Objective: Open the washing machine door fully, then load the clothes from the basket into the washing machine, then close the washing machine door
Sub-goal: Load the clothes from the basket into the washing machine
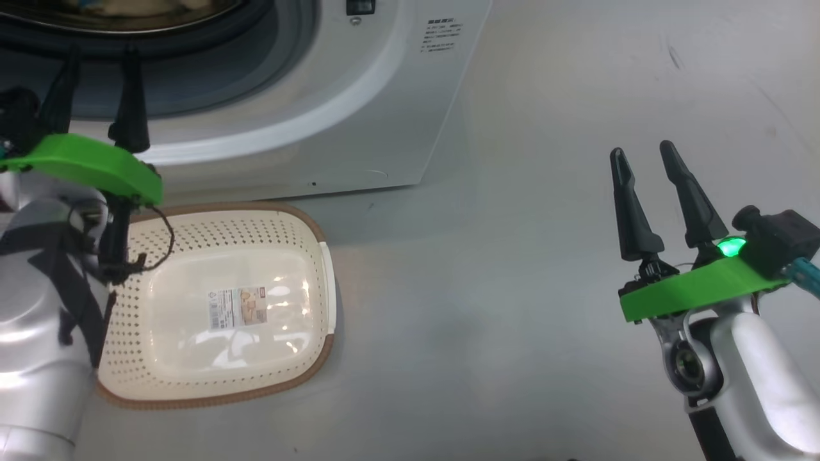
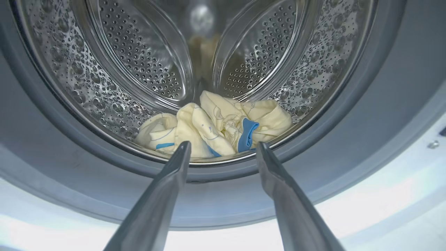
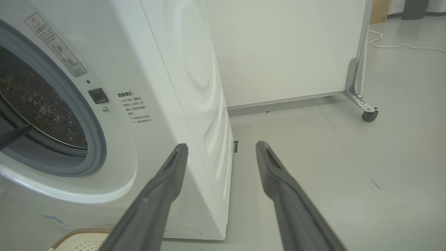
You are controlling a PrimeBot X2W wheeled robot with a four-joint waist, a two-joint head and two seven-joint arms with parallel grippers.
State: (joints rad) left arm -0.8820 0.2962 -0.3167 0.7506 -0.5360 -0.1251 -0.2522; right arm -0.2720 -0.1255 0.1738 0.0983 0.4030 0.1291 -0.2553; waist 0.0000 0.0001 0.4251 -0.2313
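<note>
Left gripper spread wide before clothes in drum, right gripper wide, basket label print unreadable

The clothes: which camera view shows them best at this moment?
The left wrist view. The clothes lie crumpled on the bottom of the drum, sharp and unblocked, blue trim visible. The head view catches a pale blur inside the drum's rim, perhaps fabric. The right wrist view looks aslant at the drum's dark wall.
</note>
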